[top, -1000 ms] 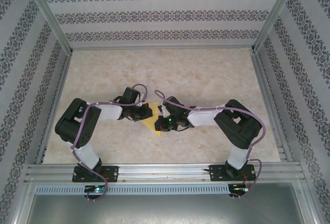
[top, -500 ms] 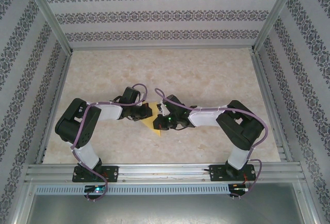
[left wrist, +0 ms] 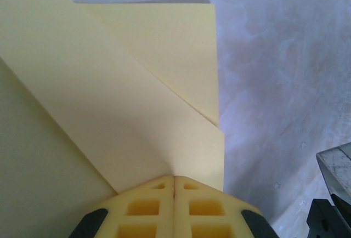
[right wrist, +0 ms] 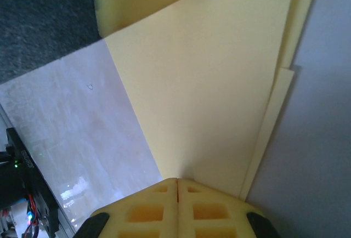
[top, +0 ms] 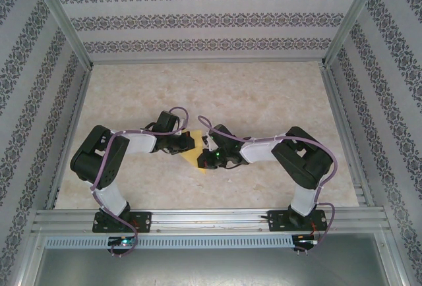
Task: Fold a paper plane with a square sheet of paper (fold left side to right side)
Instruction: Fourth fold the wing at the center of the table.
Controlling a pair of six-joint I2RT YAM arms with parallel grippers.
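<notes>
Motion is slight: my right gripper [right wrist: 177, 182] has slid a little along the folded square sheet of paper [top: 197, 158] and back, while my left gripper [left wrist: 174, 181] stays put, pinning it. Both sets of jaws are closed, tips down on the yellow layers mid-table [top: 264, 95]. I judge this as pressing a crease flat; more folds remain.

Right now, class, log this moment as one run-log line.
stage: mid-fold | yellow paper: folded, layered, on table | left jaws: shut, tips on paper | right jaws: shut, tips on paper
</notes>
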